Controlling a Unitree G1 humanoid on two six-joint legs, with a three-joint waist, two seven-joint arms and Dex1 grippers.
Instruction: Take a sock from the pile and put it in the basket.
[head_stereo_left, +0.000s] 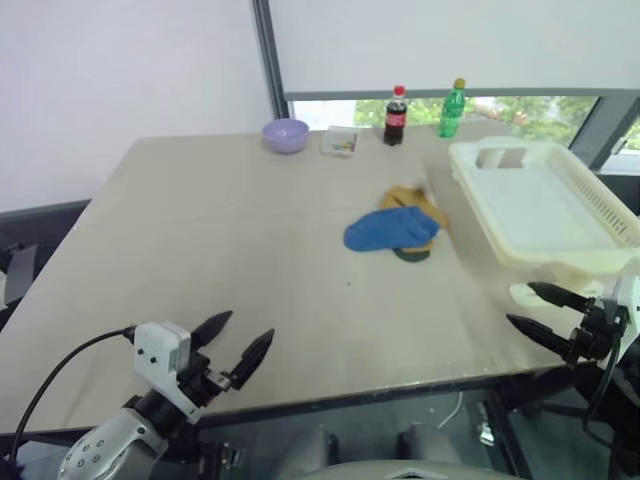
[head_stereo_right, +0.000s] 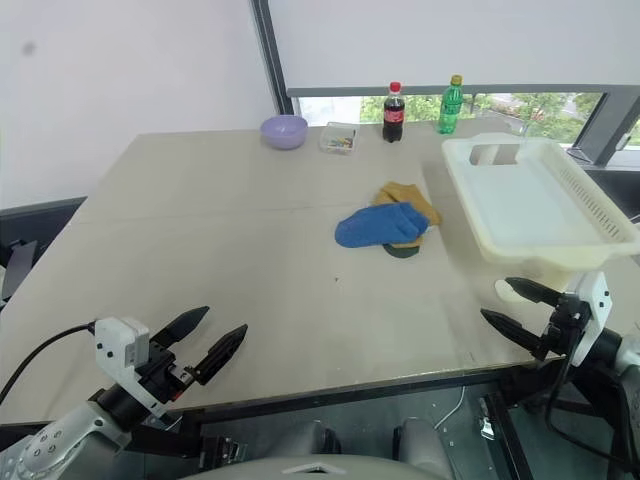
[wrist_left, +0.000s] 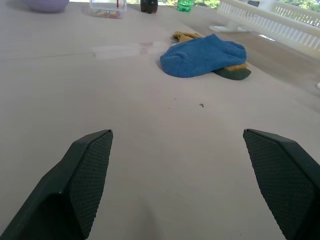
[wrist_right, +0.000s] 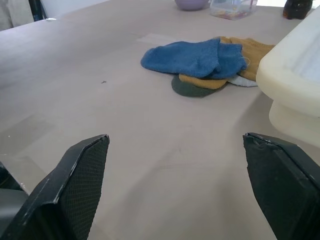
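Beige surface (head_stereo_left: 220, 250) carries the blue sock (head_stereo_left: 390, 230) atop the pile (head_stereo_left: 410, 222), just beside the basket (head_stereo_left: 545, 215). Left wrist view: left gripper (wrist_left: 182, 187) fingers spread, empty. Right wrist view: right gripper (wrist_right: 185, 187) fingers likewise.

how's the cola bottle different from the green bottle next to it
The cola bottle is dark with a red cap and red label; the green bottle is clear green with a yellow cap. The green bottle looks slightly taller. Both stand upright at the table's far edge.
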